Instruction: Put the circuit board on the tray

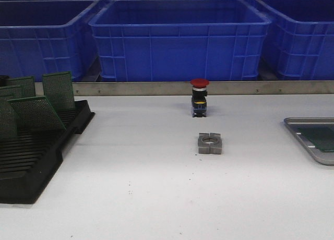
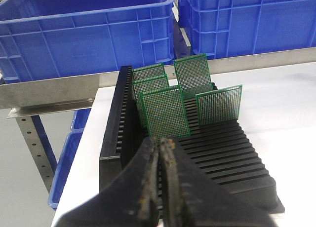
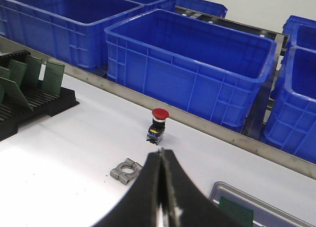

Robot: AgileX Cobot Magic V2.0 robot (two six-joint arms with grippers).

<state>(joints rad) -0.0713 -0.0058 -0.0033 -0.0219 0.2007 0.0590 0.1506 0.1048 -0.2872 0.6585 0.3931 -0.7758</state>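
Several green perforated circuit boards point(image 1: 37, 112) stand in a black slotted rack point(image 1: 31, 162) at the table's left; they also show in the left wrist view point(image 2: 165, 110) and the right wrist view point(image 3: 53, 75). The grey metal tray point(image 1: 304, 136) lies at the right edge with a green board point(image 1: 322, 137) flat in it; the tray point(image 3: 223, 191) and that board point(image 3: 236, 213) show in the right wrist view. My left gripper point(image 2: 160, 142) is shut and empty, short of the rack's near end. My right gripper point(image 3: 160, 152) is shut and empty, above the table near the tray.
A red emergency-stop button point(image 1: 199, 96) stands mid-table at the back, with a grey metal clamp block point(image 1: 210, 143) in front of it. Large blue bins point(image 1: 180, 39) line the back behind a metal rail point(image 1: 261, 88). No arm shows in the front view.
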